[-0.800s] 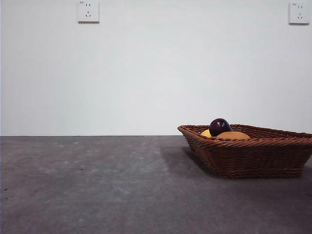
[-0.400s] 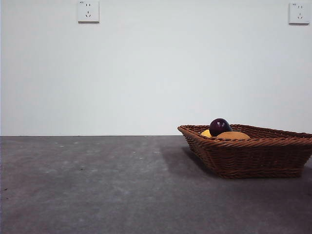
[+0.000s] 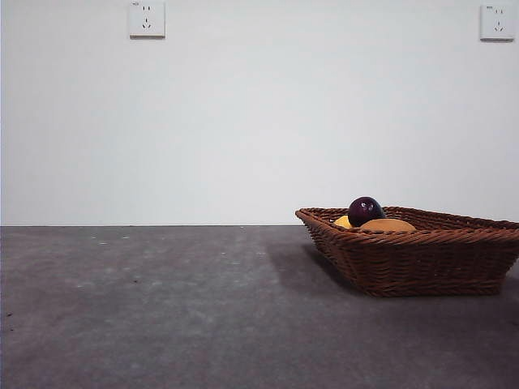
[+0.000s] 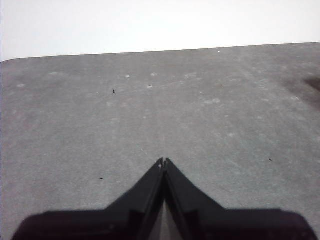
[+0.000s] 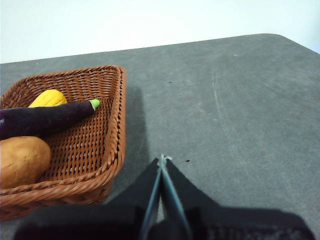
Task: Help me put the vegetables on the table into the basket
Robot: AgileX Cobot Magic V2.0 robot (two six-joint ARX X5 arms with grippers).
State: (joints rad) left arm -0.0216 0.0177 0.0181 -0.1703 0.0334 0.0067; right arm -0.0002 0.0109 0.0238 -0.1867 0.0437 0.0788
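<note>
The brown wicker basket (image 3: 422, 259) stands on the grey table (image 3: 162, 308) at the right. Inside it lie the purple eggplant (image 3: 366, 210), the yellow corn cob (image 3: 344, 221) and the brown potato (image 3: 389, 225). The right wrist view shows the basket (image 5: 112, 125) with the eggplant (image 5: 45, 118), the corn (image 5: 47, 98) and the potato (image 5: 20, 160) in it. My right gripper (image 5: 162, 159) is shut and empty over bare table beside the basket. My left gripper (image 4: 163, 161) is shut and empty over bare table. Neither gripper shows in the front view.
Two wall sockets (image 3: 147, 19) sit high on the white wall behind the table. The table's far edge (image 4: 150, 51) shows in the left wrist view, and its rounded corner (image 5: 285, 37) in the right wrist view.
</note>
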